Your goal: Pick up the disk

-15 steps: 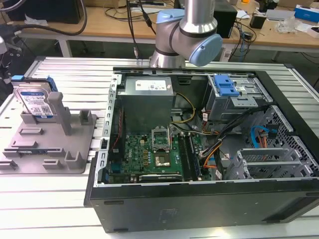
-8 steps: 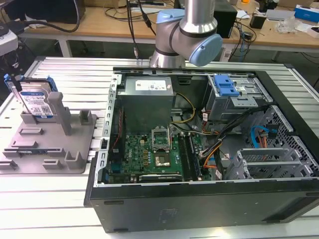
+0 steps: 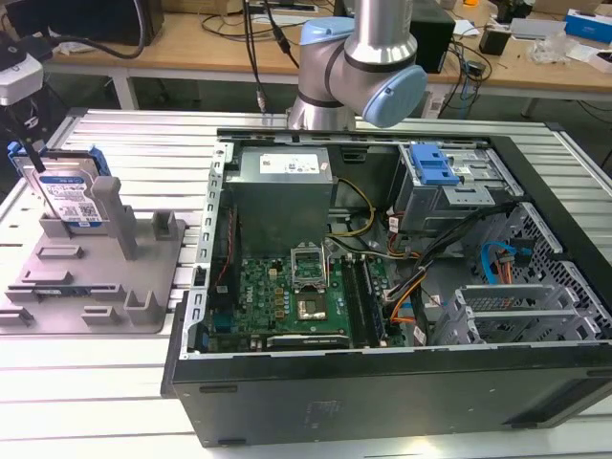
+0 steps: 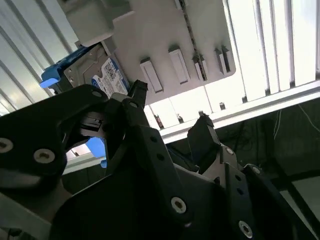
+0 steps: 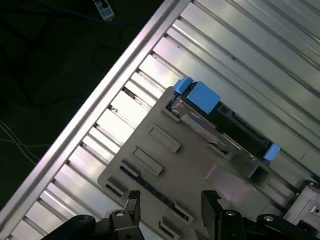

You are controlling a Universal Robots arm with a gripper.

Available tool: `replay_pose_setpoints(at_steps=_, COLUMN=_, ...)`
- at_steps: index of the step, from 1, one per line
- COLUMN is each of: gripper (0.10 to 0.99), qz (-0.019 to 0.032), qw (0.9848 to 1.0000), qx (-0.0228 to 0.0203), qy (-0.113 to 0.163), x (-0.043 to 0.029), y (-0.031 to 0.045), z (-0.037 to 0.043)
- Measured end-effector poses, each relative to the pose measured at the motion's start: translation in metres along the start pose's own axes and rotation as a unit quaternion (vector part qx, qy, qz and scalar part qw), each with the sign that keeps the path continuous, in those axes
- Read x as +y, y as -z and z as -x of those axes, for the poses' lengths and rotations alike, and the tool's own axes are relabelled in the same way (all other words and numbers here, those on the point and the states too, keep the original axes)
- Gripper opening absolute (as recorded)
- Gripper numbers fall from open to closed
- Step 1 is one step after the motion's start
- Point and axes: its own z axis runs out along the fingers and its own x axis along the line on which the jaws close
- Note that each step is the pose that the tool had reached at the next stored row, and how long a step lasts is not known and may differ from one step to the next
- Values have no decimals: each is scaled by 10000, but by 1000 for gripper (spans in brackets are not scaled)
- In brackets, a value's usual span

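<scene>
Computer case [image 3: 382, 406] is lying open on the surface [image 3: 96, 382], holding its motherboard [image 3: 277, 292], power supply [image 3: 282, 191] and blue-handled drive cage [image 3: 440, 177]. At the exterior view's left, the grey fixture [image 3: 143, 277] is holding the disk [image 3: 72, 196] on edge. My hand [image 5: 171, 200] is hovering over that fixture, spread and gripping nothing.

Opened computer case and grey fixture sitting side by side on a slatted table.

A grey plastic fixture [image 3: 105, 287] with upright posts is resting on the ribbed aluminium table [image 3: 143, 143] at the exterior view's left. Just beside it a black computer case [image 3: 382, 392] is lying open, exposing a green motherboard [image 3: 277, 292], a grey power supply [image 3: 282, 191], a blue-handled drive cage [image 3: 432, 170] and a blue cable [image 3: 494, 260]. Wooden workbenches [image 3: 191, 53] are standing behind, carrying cables and boxes.
</scene>
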Motion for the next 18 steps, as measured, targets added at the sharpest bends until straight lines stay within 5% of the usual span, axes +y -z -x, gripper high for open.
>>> replay_pose_setpoints(at_steps=5, gripper=604, qz=-6, qw=9984, qx=21, qy=564, x=0, y=-5, z=0)
replay_pose_setpoints(at_steps=6, gripper=604, qz=-7, qw=9970, qx=30, qy=771, x=0, y=-7, z=0)
replay_pose_setpoints(at_steps=10, gripper=604, qz=-14, qw=9870, qx=65, qy=1603, x=-1, y=-19, z=0)
replay_pose_setpoints(at_steps=15, gripper=604, qz=-24, qw=9776, qx=92, qy=2100, x=-4, y=-43, z=3)
replay_pose_setpoints(at_steps=16, gripper=604, qz=-30, qw=9746, qx=101, qy=2238, x=-7, y=-54, z=6)
replay_pose_setpoints(at_steps=18, gripper=604, qz=-38, qw=9720, qx=109, qy=2346, x=-10, y=-65, z=10)
